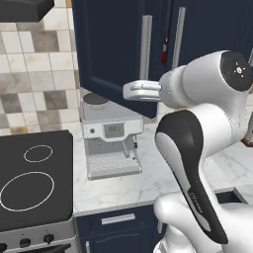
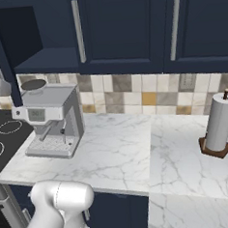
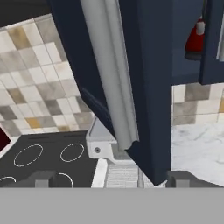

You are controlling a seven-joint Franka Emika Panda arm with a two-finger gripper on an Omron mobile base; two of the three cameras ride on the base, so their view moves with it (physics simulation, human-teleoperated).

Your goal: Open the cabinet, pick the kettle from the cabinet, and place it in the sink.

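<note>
The navy cabinet's left door (image 1: 113, 54) stands swung open. Its silver bar handle (image 3: 109, 74) runs up the middle of the hand view, close in front of the hand. My gripper (image 3: 113, 177) is open, with one fingertip on each side of the handle's lower end and neither touching it. In the left base view the gripper (image 1: 127, 91) sits at the door's lower edge. The red kettle (image 3: 195, 39) rests on the shelf inside, behind the door's edge, and its red body (image 1: 164, 49) shows through the gap. The sink is out of view.
A silver coffee machine (image 1: 109, 141) stands on the marble counter (image 2: 138, 148) right under the open door. The black cooktop (image 1: 32, 180) lies to its left. A paper towel holder (image 2: 217, 122) stands at the right. Two closed navy doors (image 2: 128, 27) hang beside the open shelf (image 2: 48, 58).
</note>
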